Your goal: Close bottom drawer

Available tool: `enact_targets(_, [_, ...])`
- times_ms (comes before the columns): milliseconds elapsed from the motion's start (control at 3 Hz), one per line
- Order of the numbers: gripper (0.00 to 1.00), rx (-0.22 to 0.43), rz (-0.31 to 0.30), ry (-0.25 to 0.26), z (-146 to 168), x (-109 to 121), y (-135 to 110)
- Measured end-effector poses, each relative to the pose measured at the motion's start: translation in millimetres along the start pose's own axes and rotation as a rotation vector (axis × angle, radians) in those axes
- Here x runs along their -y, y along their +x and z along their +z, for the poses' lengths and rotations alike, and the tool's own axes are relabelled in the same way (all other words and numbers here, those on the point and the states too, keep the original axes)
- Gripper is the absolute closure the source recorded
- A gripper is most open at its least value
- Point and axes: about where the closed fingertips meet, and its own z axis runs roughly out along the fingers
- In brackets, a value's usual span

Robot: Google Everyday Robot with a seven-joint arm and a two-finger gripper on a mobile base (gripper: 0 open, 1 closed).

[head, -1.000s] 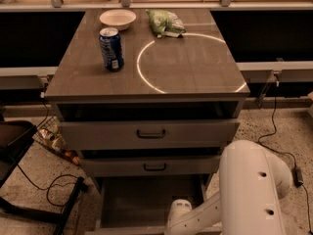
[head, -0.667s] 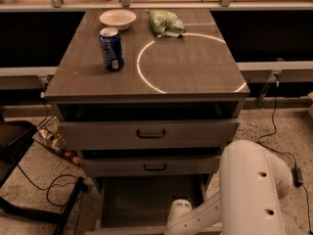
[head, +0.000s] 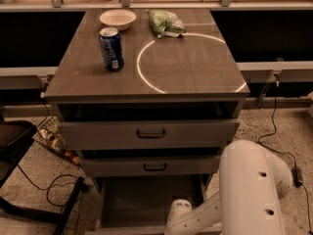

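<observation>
The grey cabinet (head: 146, 89) stands in the middle of the view with three drawers. The bottom drawer (head: 146, 202) is pulled far out; its deep grey tray is open toward me and its front runs out of the lower edge of the view. The middle drawer (head: 154, 166) and top drawer (head: 150, 133), each with a small dark bar handle, stand slightly out. My white arm (head: 249, 190) reaches down at the lower right, its wrist (head: 180, 214) over the tray's front right. The gripper itself is below the view's edge.
On the cabinet top stand a blue soda can (head: 111, 49), a white bowl (head: 117, 18) and a green chip bag (head: 165, 21). A dark chair base (head: 29, 180) and cables lie on the floor at the left. A cable and adapter (head: 296, 175) lie at the right.
</observation>
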Motion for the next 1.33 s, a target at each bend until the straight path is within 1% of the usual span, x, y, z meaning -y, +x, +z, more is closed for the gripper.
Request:
enact_targets(667, [0.04, 0.0, 0.0, -0.002, 0.7, -1.0, 0.1])
enact_targets(1000, [0.0, 0.0, 0.0, -0.002, 0.8, -1.1, 0.2])
enact_targets(1333, [0.0, 0.0, 0.0, -0.002, 0.8, -1.2, 0.2])
